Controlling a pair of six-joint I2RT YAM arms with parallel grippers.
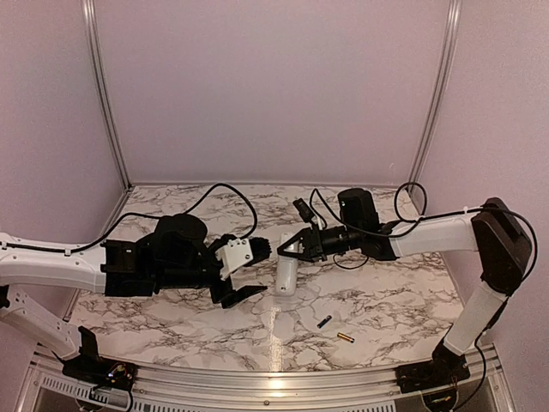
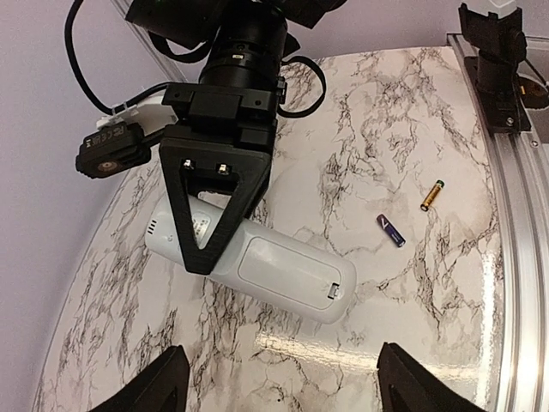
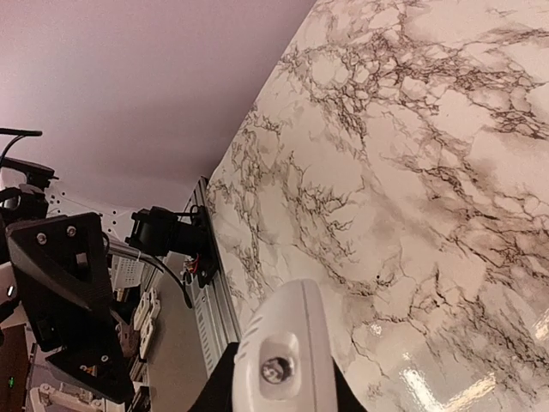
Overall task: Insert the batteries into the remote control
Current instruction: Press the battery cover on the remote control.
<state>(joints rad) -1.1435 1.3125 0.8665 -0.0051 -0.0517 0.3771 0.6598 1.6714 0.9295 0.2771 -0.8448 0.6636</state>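
Observation:
The white remote control (image 1: 286, 276) is held up above the marble table, back side up, its battery cover closed (image 2: 283, 270). My right gripper (image 1: 288, 247) is shut on the remote's far end; its black fingers (image 2: 210, 215) straddle the body. In the right wrist view the remote's end (image 3: 281, 356) fills the gap between the jaws. My left gripper (image 1: 256, 273) is open and empty just left of the remote, and its fingertips (image 2: 150, 386) show low in the left wrist view. The dark blue battery (image 1: 323, 322) (image 2: 390, 230) and the gold battery (image 1: 345, 338) (image 2: 431, 195) lie loose nearer the front.
An aluminium rail (image 1: 274, 378) runs along the table's front edge, with the arm base clamps (image 2: 497, 60) on it. Cables (image 1: 232, 193) loop behind both wrists. Purple walls enclose the back and sides.

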